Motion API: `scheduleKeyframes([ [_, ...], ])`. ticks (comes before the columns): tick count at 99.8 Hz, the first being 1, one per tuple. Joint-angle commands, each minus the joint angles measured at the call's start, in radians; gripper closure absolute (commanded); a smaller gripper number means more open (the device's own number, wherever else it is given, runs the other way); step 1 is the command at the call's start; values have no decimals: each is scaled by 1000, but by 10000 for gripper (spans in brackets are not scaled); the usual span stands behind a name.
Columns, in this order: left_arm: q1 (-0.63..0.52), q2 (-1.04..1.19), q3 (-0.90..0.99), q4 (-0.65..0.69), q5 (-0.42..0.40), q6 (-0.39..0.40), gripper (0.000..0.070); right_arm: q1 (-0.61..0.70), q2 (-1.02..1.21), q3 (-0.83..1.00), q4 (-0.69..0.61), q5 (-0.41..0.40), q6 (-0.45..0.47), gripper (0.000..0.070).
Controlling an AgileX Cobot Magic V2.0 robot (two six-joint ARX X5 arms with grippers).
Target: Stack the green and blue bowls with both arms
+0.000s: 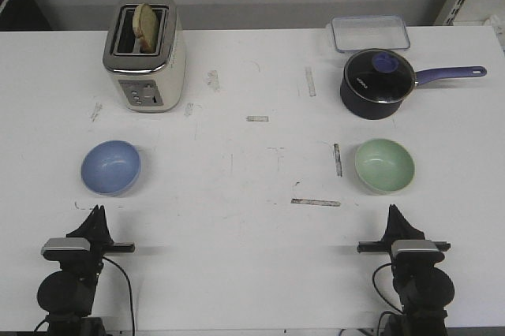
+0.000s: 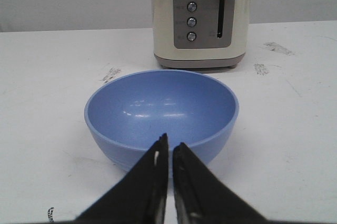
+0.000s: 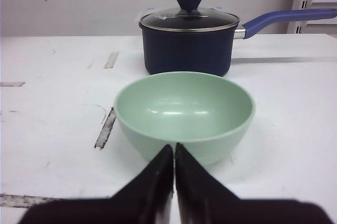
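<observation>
The light periwinkle blue glossy bowl (image 1: 111, 167) sits upright on the white worktop (image 1: 252, 218) toward the left edge, roughly midway between the far and near edges. The pale mint green glossy bowl (image 1: 384, 166) sits upright at a matching position toward the right edge. The two bowls are well apart and neither holds anything.

The left gripper (image 1: 96, 215) rests low at the near edge, directly in front of the blue bowl and clear of it. In the left wrist view its black fingers (image 2: 152, 182) are nearly together with only a thin slit between them, gripping nothing. The right gripper (image 1: 393, 214) rests at the near edge in front of the green bowl, apart from it. Its fingers (image 3: 152, 184) appear pressed together and hold nothing, though the tips are dark and the seam is hard to read.

Beyond the blue bowl, near the far left corner, stands a cream and chrome toaster (image 1: 144, 54) with a slice of bread (image 1: 145, 25) in one slot. Beyond the green bowl stands a dark saucepan with a glass lid and purple handle (image 1: 379, 84), and behind it a clear plastic container (image 1: 369, 34) at the far edge.
</observation>
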Motion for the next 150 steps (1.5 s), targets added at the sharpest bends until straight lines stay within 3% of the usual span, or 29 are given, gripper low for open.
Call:
scheduleKeyframes([
  [1, 1, -2, -20, 12, 0, -2, 698, 0, 0, -2, 10, 0, 14, 700],
  [92, 1, -2, -20, 6, 0, -2, 698, 0, 0, -2, 58, 1, 13, 700],
  [111, 1, -2, -20, 8, 0, -2, 698, 0, 0, 8, 263, 34, 18, 700],
  [121, 1, -2, -20, 10, 0, -2, 698, 0, 7, 84, 292, 87, 16, 700],
  [131, 1, -2, -20, 10, 0, -2, 698, 0, 66, 214, 271, 85, 16, 700],
  [150, 1, -2, -20, 9, 0, -2, 698, 0, 321, 560, 60, 45, 16, 700],
])
